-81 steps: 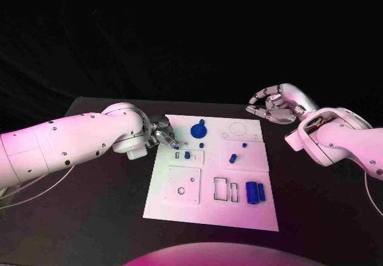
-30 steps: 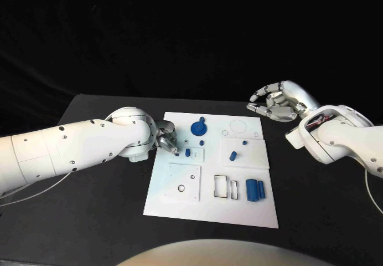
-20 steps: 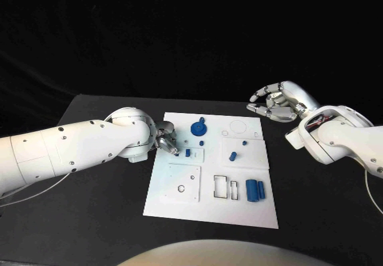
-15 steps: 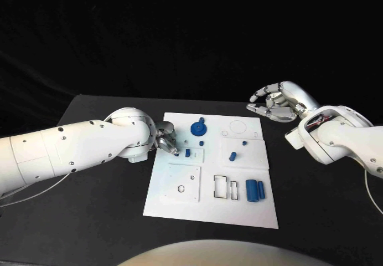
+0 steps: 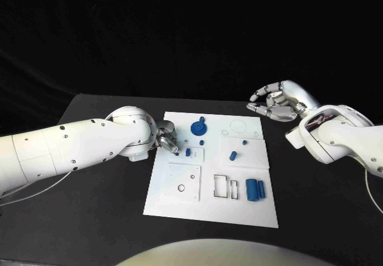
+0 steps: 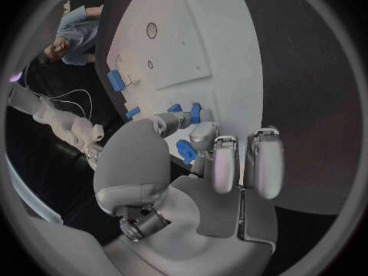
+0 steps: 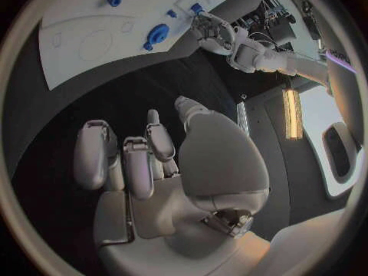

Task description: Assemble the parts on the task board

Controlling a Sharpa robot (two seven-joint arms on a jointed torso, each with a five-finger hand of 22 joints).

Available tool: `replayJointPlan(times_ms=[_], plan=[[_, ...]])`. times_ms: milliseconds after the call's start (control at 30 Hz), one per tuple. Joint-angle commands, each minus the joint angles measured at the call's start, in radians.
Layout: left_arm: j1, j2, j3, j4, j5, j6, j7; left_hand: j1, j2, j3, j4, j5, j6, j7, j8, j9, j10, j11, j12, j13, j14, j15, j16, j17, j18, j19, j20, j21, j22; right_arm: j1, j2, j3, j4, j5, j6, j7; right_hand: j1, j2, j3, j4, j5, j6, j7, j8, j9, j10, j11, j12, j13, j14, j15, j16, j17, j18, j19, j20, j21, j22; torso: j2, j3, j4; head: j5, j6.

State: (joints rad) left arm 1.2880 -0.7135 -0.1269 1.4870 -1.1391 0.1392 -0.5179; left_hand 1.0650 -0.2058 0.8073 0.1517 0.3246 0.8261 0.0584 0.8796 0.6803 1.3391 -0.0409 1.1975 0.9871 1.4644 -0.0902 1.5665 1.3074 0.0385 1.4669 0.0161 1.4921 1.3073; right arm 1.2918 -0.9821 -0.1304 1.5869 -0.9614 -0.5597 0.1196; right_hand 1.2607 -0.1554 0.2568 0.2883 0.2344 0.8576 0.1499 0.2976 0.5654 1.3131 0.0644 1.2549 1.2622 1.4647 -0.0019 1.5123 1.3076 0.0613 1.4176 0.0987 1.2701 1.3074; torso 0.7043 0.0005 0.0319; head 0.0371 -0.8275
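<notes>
Head view: you see the task board (image 5: 209, 208) mid-table, the left hand (image 5: 165, 138) at the far half of its left edge beside a small blue part (image 5: 187, 152). Left wrist view: its fingertips (image 6: 201, 133) pinch that part. Right wrist view: the right hand (image 7: 153, 159) hovers empty, fingers loosely apart.

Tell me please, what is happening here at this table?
A robot is assembling small blue parts on a white board. Its left hand is at the board's left edge, fingers on a small blue part. Its right hand hovers beyond the board's far right corner, fingers curled, holding nothing. A blue disc and two blue blocks lie on the board.
</notes>
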Motion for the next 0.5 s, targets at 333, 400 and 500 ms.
replayJointPlan(times_ms=[333, 400, 500], plan=[[-0.005, 0.007, -0.004, -0.009, 0.012, 0.040, -0.010, -0.069, -0.013, -0.016, 0.004, -0.004, 0.043, -0.040, 0.002, 0.008, 0.012, -0.009, 0.015, 0.013, 0.106, -0.012, 0.004, 0.263, -0.011, 0.049, -0.010, 0.012, 0.145, -0.001, -0.001, 0.000, 0.001, -0.009, 0.007, 0.009, -0.010, 0.004, -0.007, 0.001, 0.007, 0.000, -0.007, 0.009, 0.002, -0.006, -0.003, -0.004, -0.001, 0.074, -0.008, -0.006, 0.133, 0.009, -0.007, -0.001, -0.004, 0.078, 0.000, 0.0009, -0.0004, -0.002, -0.006], [-0.005, 0.007, -0.004, -0.010, 0.012, 0.042, -0.010, -0.081, -0.017, -0.027, 0.011, -0.004, 0.046, -0.041, 0.003, 0.005, 0.012, -0.010, 0.016, 0.014, 0.106, -0.013, 0.004, 0.263, -0.012, 0.050, -0.011, 0.013, 0.148, -0.001, -0.001, 0.000, 0.001, -0.009, 0.007, 0.009, -0.010, 0.004, -0.007, 0.001, 0.007, 0.000, -0.007, 0.009, 0.002, -0.006, -0.003, -0.004, -0.001, 0.074, -0.008, -0.006, 0.133, 0.009, -0.007, -0.002, -0.004, 0.078, 0.000, 0.0007, -0.0004, -0.002, -0.007], [-0.005, 0.007, -0.004, -0.010, 0.012, 0.044, -0.010, -0.088, -0.019, -0.035, 0.016, -0.004, 0.049, -0.042, 0.004, 0.002, 0.014, -0.010, 0.019, 0.017, 0.106, -0.014, 0.004, 0.263, -0.012, 0.052, -0.011, 0.016, 0.151, -0.001, -0.001, 0.000, 0.000, -0.009, 0.007, 0.009, -0.010, 0.004, -0.007, 0.001, 0.007, 0.000, -0.007, 0.009, 0.002, -0.006, -0.003, -0.005, -0.001, 0.074, -0.008, -0.006, 0.133, 0.009, -0.007, -0.002, -0.004, 0.078, 0.000, 0.0006, -0.0001, -0.003, -0.008]])
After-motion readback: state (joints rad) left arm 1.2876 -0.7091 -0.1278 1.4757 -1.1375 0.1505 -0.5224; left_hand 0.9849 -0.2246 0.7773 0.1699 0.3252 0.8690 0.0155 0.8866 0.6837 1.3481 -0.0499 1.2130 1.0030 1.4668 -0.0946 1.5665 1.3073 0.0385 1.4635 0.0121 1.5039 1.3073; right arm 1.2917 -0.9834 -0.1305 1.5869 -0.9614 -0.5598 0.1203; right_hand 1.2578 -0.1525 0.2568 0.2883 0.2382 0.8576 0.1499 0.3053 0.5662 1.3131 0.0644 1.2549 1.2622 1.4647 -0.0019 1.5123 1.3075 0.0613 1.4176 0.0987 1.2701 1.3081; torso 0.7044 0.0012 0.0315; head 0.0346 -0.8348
